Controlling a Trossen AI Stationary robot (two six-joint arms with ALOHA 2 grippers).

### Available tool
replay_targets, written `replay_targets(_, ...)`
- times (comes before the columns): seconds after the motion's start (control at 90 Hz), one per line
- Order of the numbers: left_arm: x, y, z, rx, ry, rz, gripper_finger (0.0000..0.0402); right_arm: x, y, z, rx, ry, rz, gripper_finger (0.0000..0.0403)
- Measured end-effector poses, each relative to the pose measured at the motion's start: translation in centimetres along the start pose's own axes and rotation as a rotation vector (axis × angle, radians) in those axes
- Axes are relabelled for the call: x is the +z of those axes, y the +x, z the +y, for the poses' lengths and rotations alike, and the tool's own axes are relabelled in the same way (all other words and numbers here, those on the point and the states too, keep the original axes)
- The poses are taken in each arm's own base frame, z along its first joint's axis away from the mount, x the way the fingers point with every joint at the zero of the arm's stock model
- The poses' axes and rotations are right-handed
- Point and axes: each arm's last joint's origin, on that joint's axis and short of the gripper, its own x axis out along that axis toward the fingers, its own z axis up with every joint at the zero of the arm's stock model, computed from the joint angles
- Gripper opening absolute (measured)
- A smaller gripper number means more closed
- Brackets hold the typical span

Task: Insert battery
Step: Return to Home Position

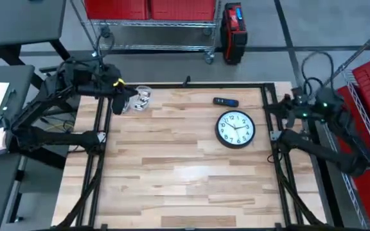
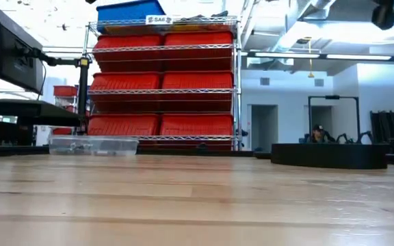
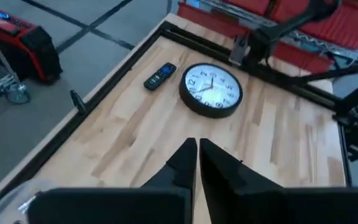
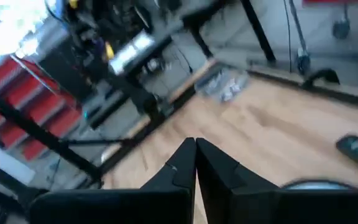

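Pale wooden tabletop (image 1: 172,186) is seen bearing a wall clock (image 1: 235,128) face up, a remote (image 1: 225,102) near it, and a clear bin (image 2: 93,145) at the far left corner, where spare batteries (image 1: 143,101) lie. The left gripper (image 3: 196,144) is held beside that bin and the right gripper (image 4: 195,143) at the right edge, both with fingers pressed nearly together and holding nothing. The batteries are judged light, rigid, smooth and apt to roll, and best pinched across the barrel's middle.
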Motion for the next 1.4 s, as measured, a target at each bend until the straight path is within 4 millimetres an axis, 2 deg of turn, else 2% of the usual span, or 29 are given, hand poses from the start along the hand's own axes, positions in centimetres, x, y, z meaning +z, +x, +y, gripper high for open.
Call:
replay_targets(0.122,-0.1,0.5,-0.1,-0.006,-0.036,0.020,0.0000,-1.7,0.8,-1.7,-0.046,-0.028,-0.099,0.0001)
replay_targets(0.256,-0.4,1.1,-0.5,-0.033,-0.030,0.067,0.0000,-3.5,3.7,-3.5,0.089,-0.081,-0.135,0.0001)
replay_targets(0.4,-0.8,1.6,-1.3,-0.076,-0.022,0.115,0.0000,-4.5,5.4,-4.3,0.170,-0.171,-0.213,0.0001)
replay_targets(0.511,-1.0,1.6,-1.9,-0.110,-0.015,0.133,0.0000,-6.0,6.3,-5.0,0.155,-0.193,-0.159,0.0001)
replay_targets(0.733,-1.2,1.7,-3.0,-0.162,-0.006,0.151,0.0000,-7.8,7.1,-5.0,0.192,-0.227,-0.097,0.0001)
replay_targets(0.867,-1.3,1.7,-3.3,-0.176,0.000,0.154,0.0000,-8.6,7.2,-5.1,0.133,-0.233,-0.138,0.0001)
replay_targets(1.1,-1.3,1.7,-3.5,-0.183,0.018,0.155,0.0000,-11.8,7.9,-6.2,0.150,-0.256,-0.081,0.0001)
replay_targets(1.4,-1.4,1.6,-3.4,-0.179,0.033,0.160,0.0000,-13.6,7.6,-7.2,0.187,-0.287,-0.113,0.0001)
